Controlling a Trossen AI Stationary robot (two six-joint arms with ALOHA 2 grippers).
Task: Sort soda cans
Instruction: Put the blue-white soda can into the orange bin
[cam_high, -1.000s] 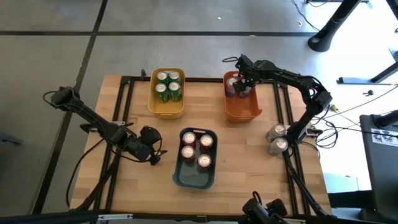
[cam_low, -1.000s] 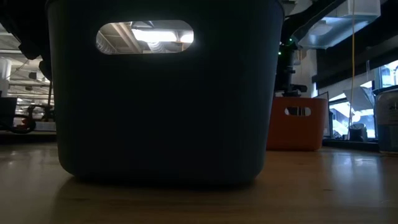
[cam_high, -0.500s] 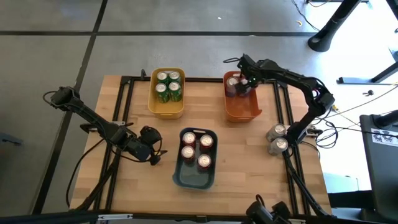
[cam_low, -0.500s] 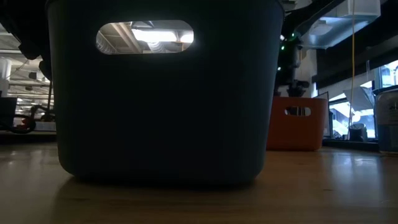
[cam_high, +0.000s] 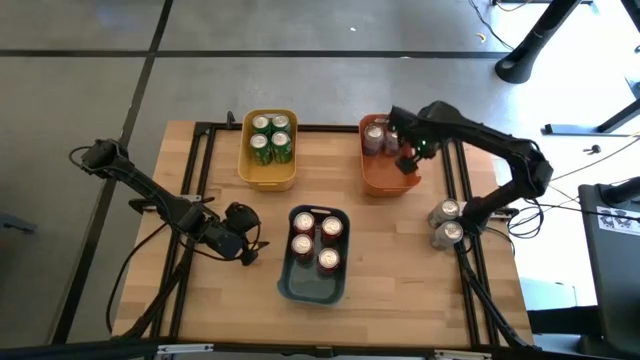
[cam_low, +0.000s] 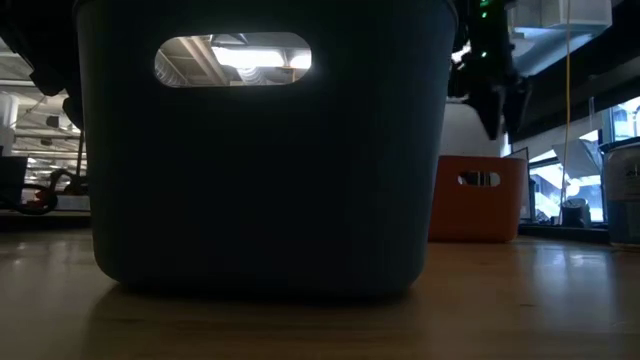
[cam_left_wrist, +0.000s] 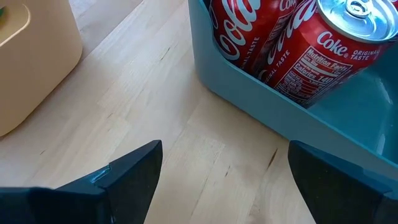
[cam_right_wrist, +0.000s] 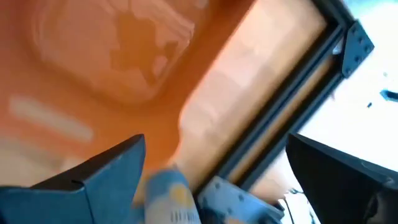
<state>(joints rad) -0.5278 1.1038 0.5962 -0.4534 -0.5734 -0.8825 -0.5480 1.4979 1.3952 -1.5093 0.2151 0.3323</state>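
Several green soda cans (cam_high: 270, 136) stand in the yellow bin (cam_high: 268, 172). Four red cans (cam_high: 316, 241) stand in the blue bin (cam_high: 312, 288). Silver-grey cans (cam_high: 377, 135) stand at the far end of the orange bin (cam_high: 385, 180). Two more silver-grey cans (cam_high: 447, 222) stand on the table by the right edge. My right gripper (cam_high: 408, 160) hangs open above the orange bin's right wall, pointing down, with nothing between its fingers. My left gripper (cam_left_wrist: 224, 180) rests open, low over the table, just left of the blue bin (cam_left_wrist: 261, 93).
A black metal frame (cam_high: 455, 170) runs around the wooden tabletop. In the low view the blue bin (cam_low: 260, 150) fills most of the picture, with the orange bin (cam_low: 478, 197) behind it on the right. Bare wood lies between the bins and along the near edge.
My right gripper has risen out of the far end of the orange bin and swung toward the table's near and right edges, tipping to point more steeply down. The silver-grey can it hovered at stays standing in the bin.
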